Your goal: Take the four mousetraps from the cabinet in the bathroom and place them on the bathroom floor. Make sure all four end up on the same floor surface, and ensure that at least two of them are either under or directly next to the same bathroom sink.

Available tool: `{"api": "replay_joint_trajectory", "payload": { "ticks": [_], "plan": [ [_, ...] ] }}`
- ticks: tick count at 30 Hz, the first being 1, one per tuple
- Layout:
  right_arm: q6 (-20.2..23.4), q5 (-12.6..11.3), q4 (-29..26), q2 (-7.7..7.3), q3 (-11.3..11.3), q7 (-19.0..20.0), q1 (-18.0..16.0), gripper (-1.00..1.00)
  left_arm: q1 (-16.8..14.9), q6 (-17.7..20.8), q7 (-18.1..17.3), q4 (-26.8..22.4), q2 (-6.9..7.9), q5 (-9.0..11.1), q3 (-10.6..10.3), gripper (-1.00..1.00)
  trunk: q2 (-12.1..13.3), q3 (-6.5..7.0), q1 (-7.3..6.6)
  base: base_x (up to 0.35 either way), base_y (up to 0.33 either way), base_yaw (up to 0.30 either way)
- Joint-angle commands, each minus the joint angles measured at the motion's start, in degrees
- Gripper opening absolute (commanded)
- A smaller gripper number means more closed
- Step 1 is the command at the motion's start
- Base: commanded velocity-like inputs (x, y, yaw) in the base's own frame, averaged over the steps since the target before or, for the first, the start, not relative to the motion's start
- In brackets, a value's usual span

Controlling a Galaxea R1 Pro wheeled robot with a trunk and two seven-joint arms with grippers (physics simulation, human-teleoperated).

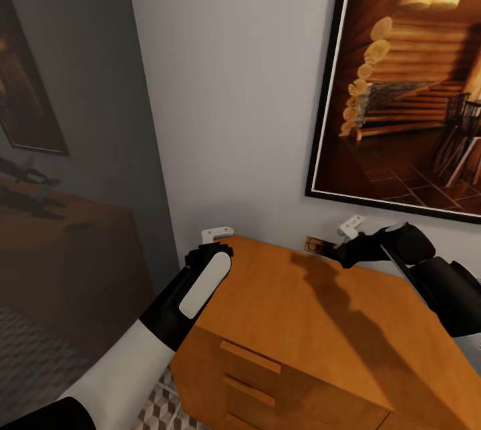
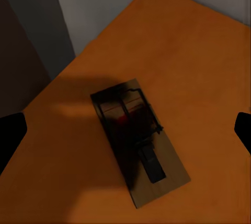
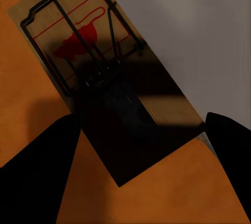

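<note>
Tan wood forms the base of each mousetrap in view. One mousetrap lies flat on the orange-brown top of the cabinet, directly below the left gripper; it carries dark wire and a red mark, and much of it sits in shadow. In the left wrist view the two dark fingertips stand far apart at either side of this mousetrap, clear of it, so the left gripper is spread and holds nothing.

A second mousetrap is held in the right gripper over the rear part of the cabinet top, near the pale grey wall. In the head view it appears as a small tan board in the right gripper. In the right wrist view the dark fingers are on both sides of the near end of the board; the jaws have closed on it and grip it by its two long edges.

Drawer fronts with slim bar handles occupy the cabinet face below the left arm. Two white brackets are parts of the grippers, one on each. A dark-framed picture of a log interior hangs on the wall above the right arm. Cube-patterned bathroom floor tiles show at the foot of the cabinet.
</note>
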Motion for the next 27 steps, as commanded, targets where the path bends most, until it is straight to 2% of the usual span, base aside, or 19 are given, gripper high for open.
{"api": "replay_joint_trajectory", "payload": {
  "ticks": [1, 4, 10, 15, 18, 21, 27],
  "plan": [
    [0.16, 0.42, -0.08, -0.01, 0.40, 0.39, -0.07, -1.00, -0.07, 0.34, 0.31, -0.04, 0.00, 0.33, -0.05, 1.00, -0.05, -0.07, 0.00, 0.000, 0.000, 0.000],
    [0.16, 0.27, -0.50, 0.19, 1.73, 0.47, -0.07, -1.00, -0.07, 0.34, -0.12, -0.03, 0.00, 0.35, -0.05, 1.00, -0.05, -0.07, 0.00, 0.000, 0.000, 0.000],
    [0.16, -0.11, -1.64, 0.17, 2.56, 0.58, -0.07, -1.00, -0.07, 0.37, -1.55, -0.03, 0.00, 0.69, -0.06, 1.00, -0.05, -0.07, 0.00, 0.000, 0.000, 0.000],
    [0.16, -2.52, -3.83, 0.09, 2.87, 0.75, -0.07, -1.00, -0.07, 0.43, -3.21, 0.09, 0.00, 1.02, -0.13, 1.00, -0.05, -0.07, 0.00, 0.000, 0.000, 0.000],
    [0.16, -3.15, -4.55, 0.04, 4.21, 0.96, -0.07, -1.00, -0.07, 0.43, -3.33, 0.13, 0.00, 1.03, -0.08, 1.00, -0.05, -0.07, 0.00, 0.000, 0.000, 0.000],
    [0.16, -4.24, -6.23, -0.18, 6.56, 1.43, -0.07, -1.00, -0.07, 0.43, -3.39, 0.14, 0.00, 1.04, -0.08, 1.00, -0.05, -0.07, 0.00, 0.000, 0.000, 0.000],
    [0.16, -5.02, -7.21, -0.16, 7.82, 2.15, -0.02, -1.00, -0.07, 0.43, -3.41, 0.15, 0.00, 1.04, -0.07, 1.00, -0.05, -0.07, 0.00, 0.000, 0.000, 0.000]
  ]
}}
